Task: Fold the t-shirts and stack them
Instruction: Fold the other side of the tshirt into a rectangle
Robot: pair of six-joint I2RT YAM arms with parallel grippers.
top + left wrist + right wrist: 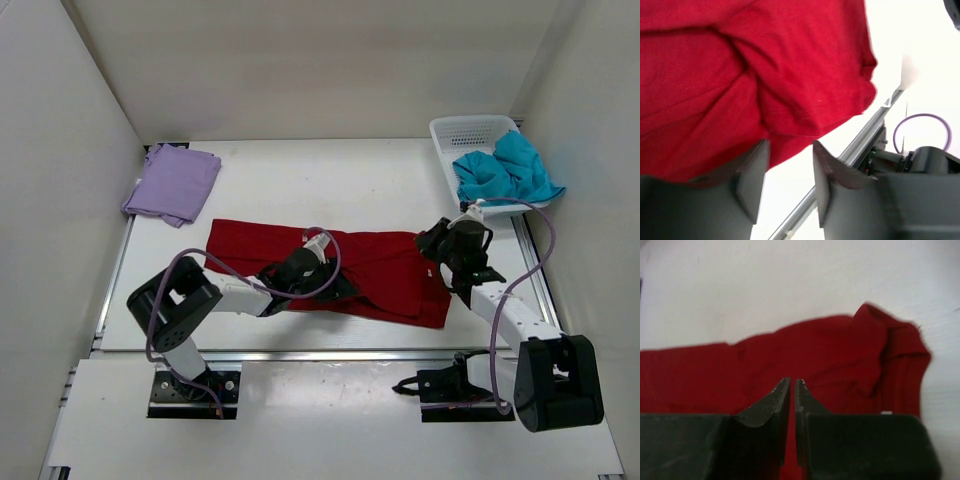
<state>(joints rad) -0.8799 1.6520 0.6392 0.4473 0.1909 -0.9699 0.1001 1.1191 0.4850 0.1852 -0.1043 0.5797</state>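
A deep red t-shirt (300,250) lies as a long strip across the middle of the table, rumpled at its right end (890,350). My left gripper (340,288) sits low at its near edge. In the left wrist view its jaws (790,147) stand open right at the red cloth (790,100), which reaches between the tips. My right gripper (432,246) hovers at the shirt's right end, and its fingers (792,382) are shut to a thin slit with nothing held. A folded lavender t-shirt (172,183) lies at the back left. A teal t-shirt (505,172) is heaped in the basket.
The white lattice basket (462,130) stands at the back right corner. White walls enclose the table on three sides. A metal rail (860,145) runs along the table's near edge, with the right arm's base and a purple cable (920,125) beyond it.
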